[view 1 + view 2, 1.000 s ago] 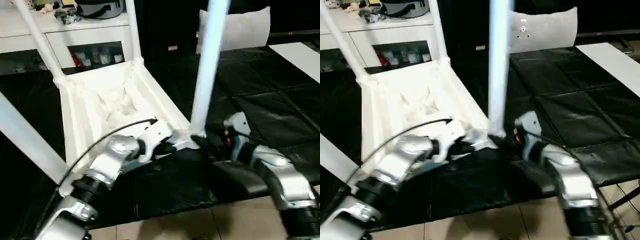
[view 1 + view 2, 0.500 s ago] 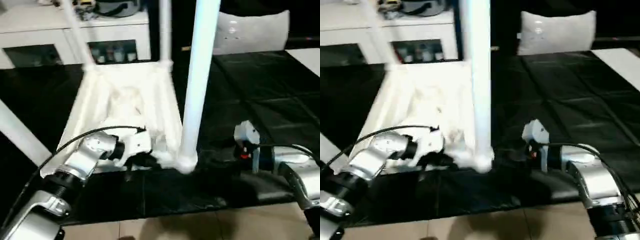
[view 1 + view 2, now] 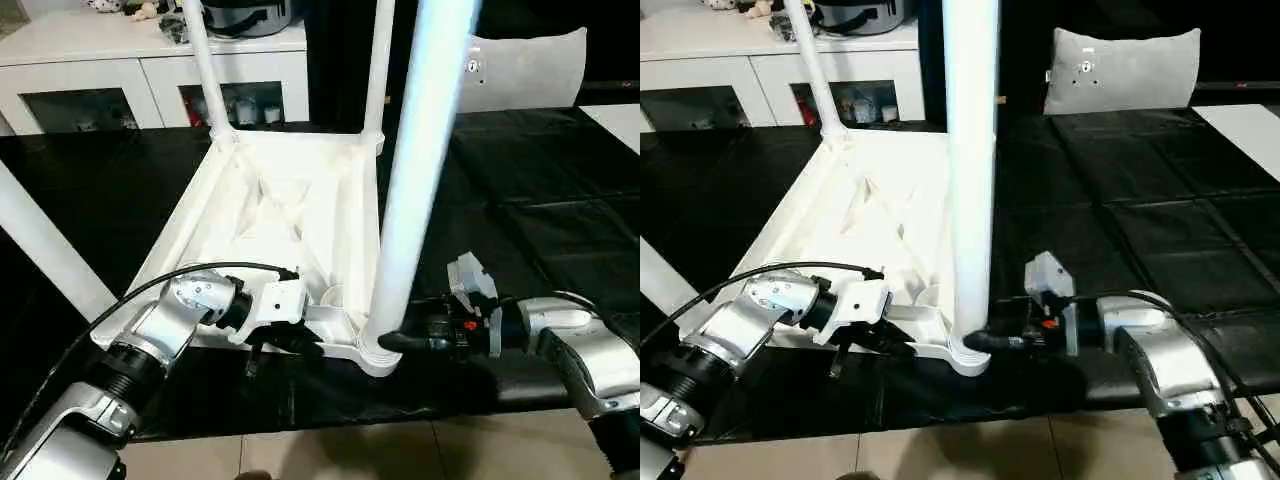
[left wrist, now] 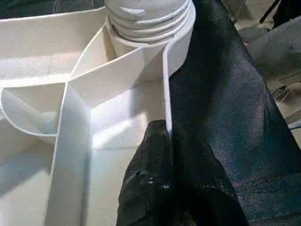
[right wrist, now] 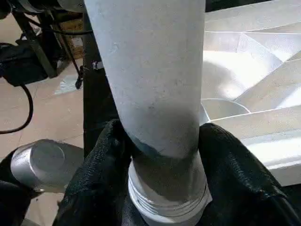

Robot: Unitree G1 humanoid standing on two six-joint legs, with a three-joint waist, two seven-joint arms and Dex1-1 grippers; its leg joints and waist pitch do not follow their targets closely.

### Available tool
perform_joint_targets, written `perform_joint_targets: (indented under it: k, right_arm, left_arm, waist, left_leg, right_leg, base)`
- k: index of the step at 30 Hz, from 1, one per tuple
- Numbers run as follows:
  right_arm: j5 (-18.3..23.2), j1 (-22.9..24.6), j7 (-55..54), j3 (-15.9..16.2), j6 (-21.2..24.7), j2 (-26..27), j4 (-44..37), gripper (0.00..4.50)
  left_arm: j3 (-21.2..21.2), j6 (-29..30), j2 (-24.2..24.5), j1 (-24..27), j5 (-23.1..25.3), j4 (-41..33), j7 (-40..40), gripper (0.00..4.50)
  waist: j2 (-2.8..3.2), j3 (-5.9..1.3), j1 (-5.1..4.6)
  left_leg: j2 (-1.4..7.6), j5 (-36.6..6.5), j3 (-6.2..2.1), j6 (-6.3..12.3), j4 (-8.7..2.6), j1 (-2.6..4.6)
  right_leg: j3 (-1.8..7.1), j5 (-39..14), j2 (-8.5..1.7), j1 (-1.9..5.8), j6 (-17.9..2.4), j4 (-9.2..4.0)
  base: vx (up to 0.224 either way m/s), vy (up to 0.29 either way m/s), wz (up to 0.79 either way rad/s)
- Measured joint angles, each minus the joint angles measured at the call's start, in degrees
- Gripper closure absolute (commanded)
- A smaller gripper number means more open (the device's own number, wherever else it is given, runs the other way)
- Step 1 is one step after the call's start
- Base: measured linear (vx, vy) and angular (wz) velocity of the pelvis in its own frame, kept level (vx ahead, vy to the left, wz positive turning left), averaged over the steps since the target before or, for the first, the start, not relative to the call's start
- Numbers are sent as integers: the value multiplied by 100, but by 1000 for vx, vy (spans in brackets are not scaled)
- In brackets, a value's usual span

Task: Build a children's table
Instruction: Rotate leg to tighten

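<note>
**A:** What are you holding right now?

**B:** I am pinching the near rim of the table top (image 3: 290, 215) with my left gripper (image 3: 290, 342), fingers (image 4: 155, 188) together on the thin wall just beside the near corner socket (image 3: 378, 352). The top is lying upside down on the black mat (image 3: 520, 220), ribs facing up. My right gripper (image 3: 398, 340) is wrapping the base of the near leg (image 3: 420, 170), one finger (image 5: 99, 174) on each side, right above the exposed thread (image 5: 169, 207).

**A:** What is worrying you?

**B:** I am judging the leg as not fully seated, since thread rings are showing above the socket. If I am turning it while it is leaning, the thread could be crossing and jamming. My fingers are gripping low on a long tapered leg, so the tall end could be swaying and prying at the socket. And my left pinch is sitting on a thin wall; if it is slipping, the whole top could be spinning with the leg instead of staying put.

**A:** How many pieces are you counting?

**B:** I am counting one top and four legs: the near leg in my grip, two far legs (image 3: 205, 65) (image 3: 377, 65) standing in the far corners, and one leg (image 3: 50, 250) rising at the left. Behind are a white cabinet (image 3: 150, 70) and one grey cushion (image 3: 525, 65).
</note>
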Motion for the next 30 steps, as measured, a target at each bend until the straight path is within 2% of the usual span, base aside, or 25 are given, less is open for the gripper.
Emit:
perform_joint_targets:
  k: [2, 9, 13, 15, 17, 18, 21, 23, 25, 26, 30]
  right_arm:
    - [5, -1, 2, 4, 10, 4, 1, 255]
    - [61, -11, 3, -7, 203, 7, -14, 261]
    - [77, 217, -299, -107, 351, 117, -271, 261]
    - [-5, 299, -802, -261, 399, 322, -305, 261]
    - [-319, 208, -1973, -470, 477, 886, -180, 262]
    - [-446, 135, -2401, -535, 494, 1023, -111, 263]
    - [-727, -174, -3654, -741, 742, 1556, 125, 263]
    - [-843, -363, -4373, -889, 888, 1931, 276, 263]
    - [-870, -383, -4688, -929, 836, 2044, 297, 263]
    - [-872, -383, -4711, -936, 802, 2052, 305, 208]
    - [-893, -379, -4703, -943, 683, 2107, 322, 171]
  left_arm:
    - [0, -2, 2, 0, -1, 1, -6, 450]
    - [18, 96, -24, 1, -22, -5, -8, 450]
    - [92, 677, -180, 67, -67, -217, 136, 450]
    - [222, 1079, -322, 121, -31, -289, 493, 450]
    - [461, 1601, -618, 128, 132, -283, 1271, 450]
    - [494, 1769, -761, 119, 144, -281, 1555, 450]
    - [676, 2151, -1373, 55, 161, -118, 2457, 450]
    - [710, 2354, -1652, -105, 219, 68, 2956, 450]
    - [744, 2503, -1809, -163, 246, 100, 3204, 450]
    - [744, 2521, -1829, -174, 248, 100, 3232, 450]
    - [748, 2529, -1852, -190, 297, 71, 3256, 450]
  waist:
    - [0, 0, 0]
    - [-1, -1, 9]
    - [0, -2, 57]
    - [-3, -3, 44]
    - [-9, 2, -150]
    - [-11, 7, -260]
    - [-29, 19, -511]
    - [-10, 13, -577]
    - [9, 13, -595]
    - [9, 13, -594]
    - [11, 12, -573]
  left_leg:
    - [0, 0, 0, 0, 0, -1]
    - [0, 0, 0, 0, 0, -2]
    - [-1, 0, 3, 0, -1, -2]
    - [-2, 0, 6, -2, -1, 15]
    - [-6, 3, 6, -6, -1, 73]
    - [-10, 4, 7, -8, 0, 79]
    - [-4, 4, -25, -8, -2, 71]
    - [-2, 5, -44, -7, -9, 51]
    - [3, 4, -59, -6, -19, 35]
    - [2, 4, -59, -6, -20, 32]
    - [2, 5, -56, -4, -21, 26]
  right_leg:
    - [0, 0, 0, 0, 0, 1]
    - [0, -2, 0, 0, 1, 2]
    - [4, -2, -2, 6, 1, 2]
    - [9, -5, -2, 20, 5, 8]
    - [8, -8, -2, 41, 10, 5]
    - [7, -9, -3, 39, 11, -6]
    - [-50, -11, 0, 55, 15, -93]
    - [-95, -10, -8, 57, 15, -140]
    - [-130, -10, -11, 68, 14, -191]
    - [-130, -10, -13, 69, 13, -196]
    - [-124, 27, -13, 71, -36, -189]
  base:
    - [0, 0, 0]
    - [0, 0, 0]
    - [0, 0, 0]
    - [0, 0, 0]
    - [0, 0, 0]
    - [0, 0, 0]
    - [0, 0, 0]
    - [0, 0, 0]
    - [0, 0, 0]
    - [0, 0, 0]
    - [0, 0, 0]
